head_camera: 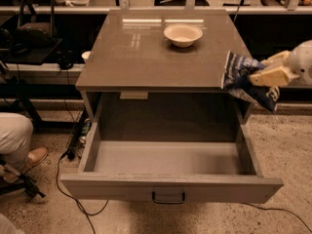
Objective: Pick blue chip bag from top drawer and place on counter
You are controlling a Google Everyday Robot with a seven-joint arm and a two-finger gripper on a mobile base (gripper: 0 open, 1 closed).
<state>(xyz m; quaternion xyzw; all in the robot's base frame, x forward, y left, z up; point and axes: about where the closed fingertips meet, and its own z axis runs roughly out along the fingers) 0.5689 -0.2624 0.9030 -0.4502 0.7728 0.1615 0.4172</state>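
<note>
The blue chip bag (242, 79) is dark blue with white lettering and hangs in the air at the counter's right edge, at about the counter's height. My gripper (264, 73) comes in from the right and is shut on the bag's right side. The top drawer (168, 185) is pulled fully open below, and its inside is bare. The counter (146, 52) is a glossy grey-brown top with a white bowl (183, 34) standing at its back centre.
A person's leg and brown shoe (22, 150) are at the left by the floor. Cables (73, 179) run along the floor left of the drawer. Dark shelving with bags stands behind the cabinet.
</note>
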